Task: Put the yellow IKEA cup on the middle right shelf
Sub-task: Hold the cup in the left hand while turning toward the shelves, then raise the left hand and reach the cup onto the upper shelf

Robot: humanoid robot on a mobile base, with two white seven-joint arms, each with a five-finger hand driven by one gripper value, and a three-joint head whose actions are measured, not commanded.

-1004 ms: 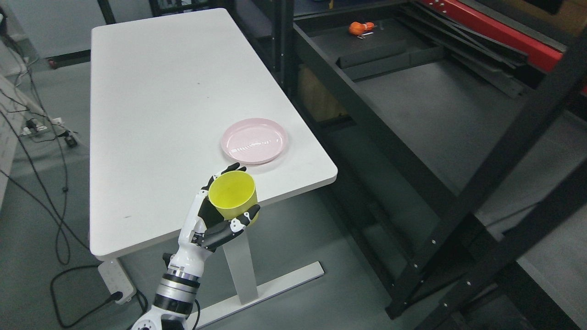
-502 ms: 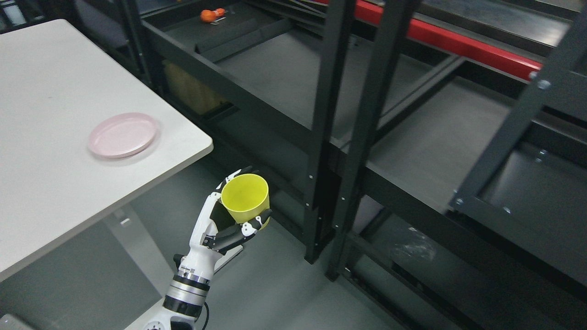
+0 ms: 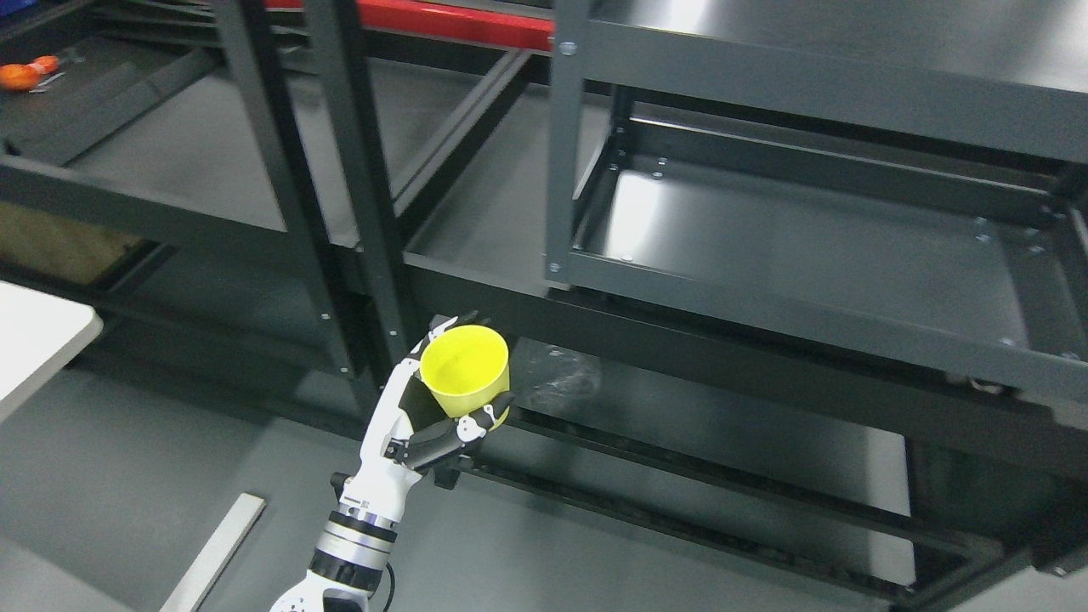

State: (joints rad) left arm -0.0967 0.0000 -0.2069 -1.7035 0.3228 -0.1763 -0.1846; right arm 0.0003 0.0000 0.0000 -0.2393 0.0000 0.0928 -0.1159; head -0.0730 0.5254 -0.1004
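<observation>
Risk of clipping the black upright (image 3: 361, 195) while lifting toward the shelf (image 3: 807, 246) at right of frame: yellow cup (image 3: 466, 371) low centre-left, left hand (image 3: 425, 416) fingers wrapped around it (mouth up).

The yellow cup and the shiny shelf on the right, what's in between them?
In the head view, a dark shelf beam crosses between the cup, held in the left hand, and the shelf.

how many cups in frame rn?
1. The yellow plastic cup sits upright in the left hand, lower centre, in front of the black metal shelving. Shelf posts could hide others; none visible.
</observation>
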